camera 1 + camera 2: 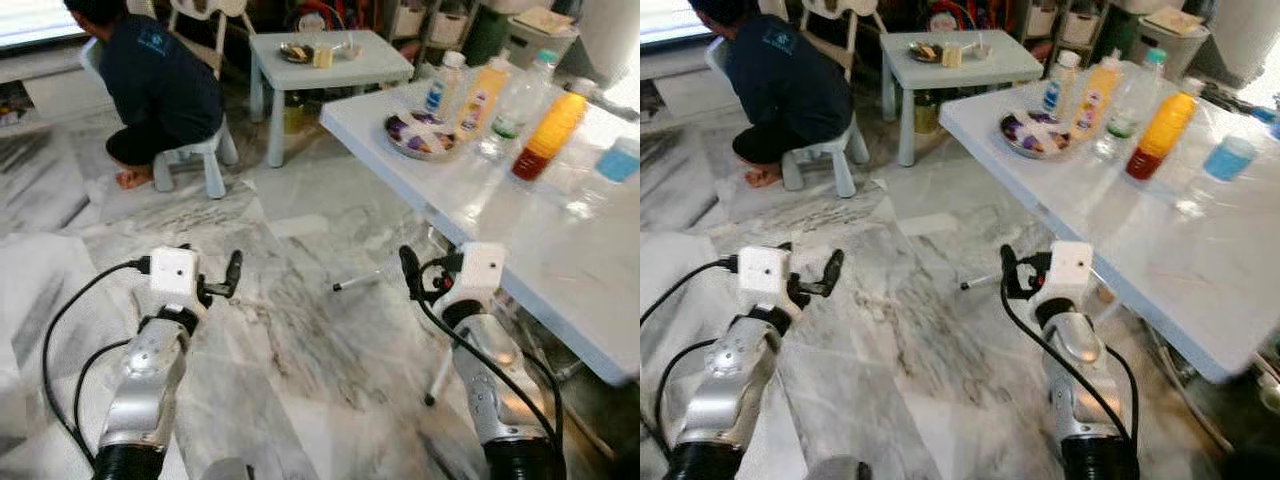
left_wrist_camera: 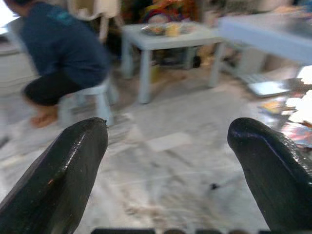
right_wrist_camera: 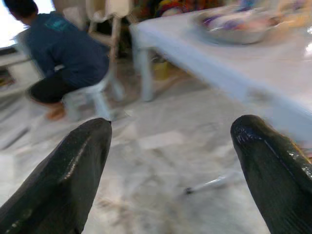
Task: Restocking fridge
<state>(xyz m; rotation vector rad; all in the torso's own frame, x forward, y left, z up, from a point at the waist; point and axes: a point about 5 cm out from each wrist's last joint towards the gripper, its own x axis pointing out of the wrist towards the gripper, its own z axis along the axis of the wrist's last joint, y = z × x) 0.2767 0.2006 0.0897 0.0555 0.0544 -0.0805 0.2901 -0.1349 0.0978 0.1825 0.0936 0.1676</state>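
Both of my silver arms reach out well above the grey-veined marble floor (image 1: pixel 300 330), and neither carries anything. My left gripper (image 1: pixel 232 275) and my right gripper (image 1: pixel 408 270) each have their black fingers spread wide, with bare floor between them in the wrist views.

What I need for restocking stands on the long white table (image 1: pixel 520 240) ahead and to my right: a tall bottle of orange juice with a dark bottom layer (image 1: pixel 548 137), a slimmer yellow-orange bottle with a label (image 1: pixel 480 95), a small white bottle with a blue label (image 1: pixel 441 83), a clear plastic bottle with a green band (image 1: pixel 520 100), and a round plate of mixed food (image 1: pixel 422 133). All of them sit well apart from my right gripper, further back on the tabletop. I see no fridge.

The bottles stand close together, so reaching for one could, I judge, knock over its neighbour. My right gripper sits just above the table edge and could strike it when lowering. A person in a dark blue shirt (image 1: pixel 155 85) crouches on a small white stool (image 1: pixel 195 160) beyond my left side, near a low white side table (image 1: pixel 330 65); I should keep clear.
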